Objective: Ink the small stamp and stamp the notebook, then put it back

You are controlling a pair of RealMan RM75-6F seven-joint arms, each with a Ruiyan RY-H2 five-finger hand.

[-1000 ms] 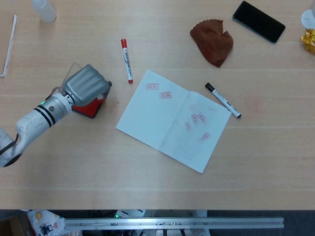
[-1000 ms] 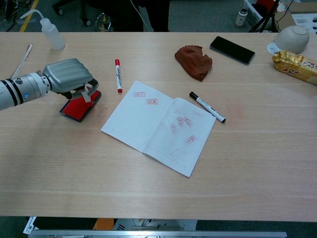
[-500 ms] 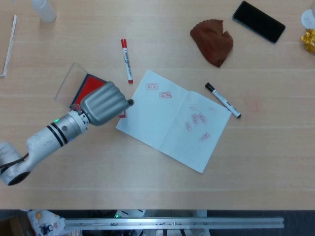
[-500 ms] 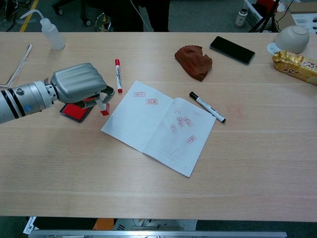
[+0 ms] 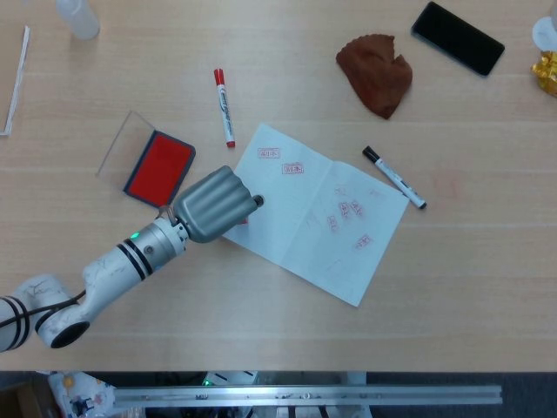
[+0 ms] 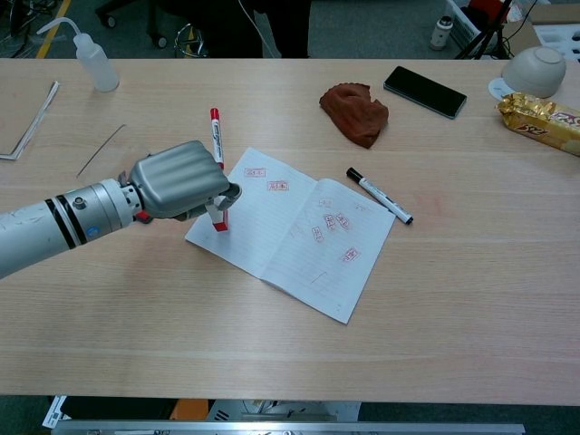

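My left hand (image 5: 213, 205) (image 6: 179, 179) holds the small stamp (image 6: 217, 217), a clear block with a red base, upright over the near left corner of the open notebook (image 5: 309, 213) (image 6: 290, 231). Whether the stamp's base touches the page I cannot tell. In the head view the hand covers most of the stamp. The notebook's pages carry several red stamp marks. The red ink pad (image 5: 158, 165) lies open on the table to the left of the notebook; the hand hides it in the chest view. My right hand is in no view.
A red marker (image 5: 224, 106) (image 6: 216, 138) lies above the notebook's left corner, a black marker (image 5: 394, 177) (image 6: 379, 195) by its right edge. A brown cloth (image 5: 376, 74), a phone (image 5: 458, 37), a squeeze bottle (image 6: 91, 54), a bowl (image 6: 535, 70) and a snack pack (image 6: 541, 120) sit at the far side.
My left hand has carried the stamp rightward and nearer, from the ink pad to the notebook's near left corner. The ink pad is now uncovered in the head view.
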